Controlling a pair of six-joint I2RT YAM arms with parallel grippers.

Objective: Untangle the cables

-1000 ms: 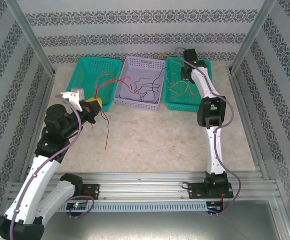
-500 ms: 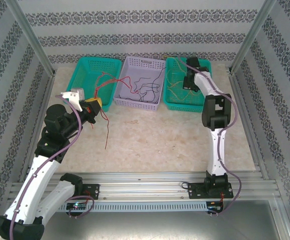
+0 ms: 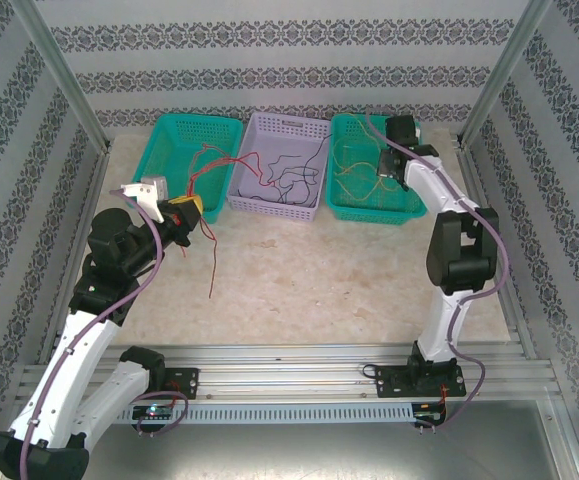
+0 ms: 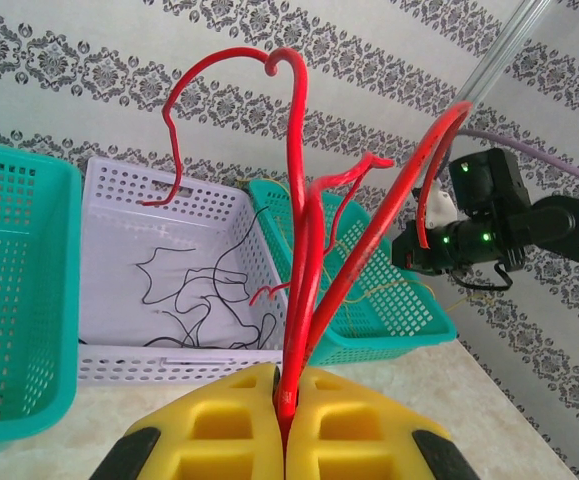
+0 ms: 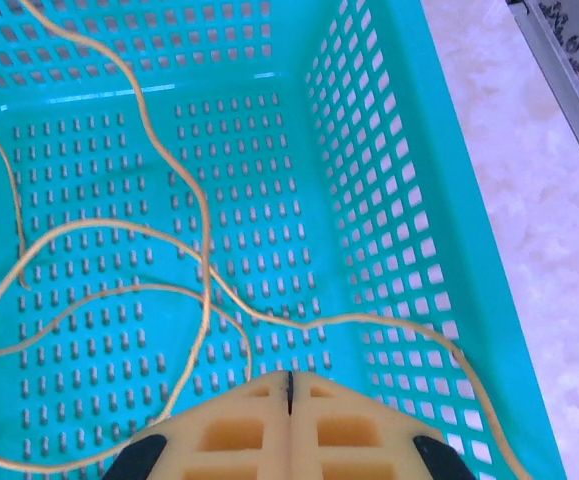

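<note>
My left gripper [image 3: 194, 207] [image 4: 286, 385] is shut on a bunch of red cables [image 4: 299, 250], held above the front edge of the left teal basket. One red cable [image 3: 212, 262] hangs down toward the table; others arch up toward the left teal basket. Thin black cables [image 3: 289, 180] [image 4: 184, 290] lie in the purple basket. Yellow cables [image 5: 205, 240] [image 3: 352, 172] lie looped on the floor of the right teal basket. My right gripper [image 5: 290, 380] [image 3: 385, 172] hangs over that basket, shut, with no cable seen between its fingers.
Three baskets stand in a row at the back: left teal [image 3: 174, 130], purple [image 3: 269, 207], right teal [image 3: 371, 213] [image 5: 369, 200]. Patterned walls and metal posts close in the sides. The right arm's elbow [image 3: 461, 250] stands near the right wall.
The right arm has swung its elbow rightward and its gripper has drifted right over the teal basket, closing fully. The left arm and red cables have not moved.
</note>
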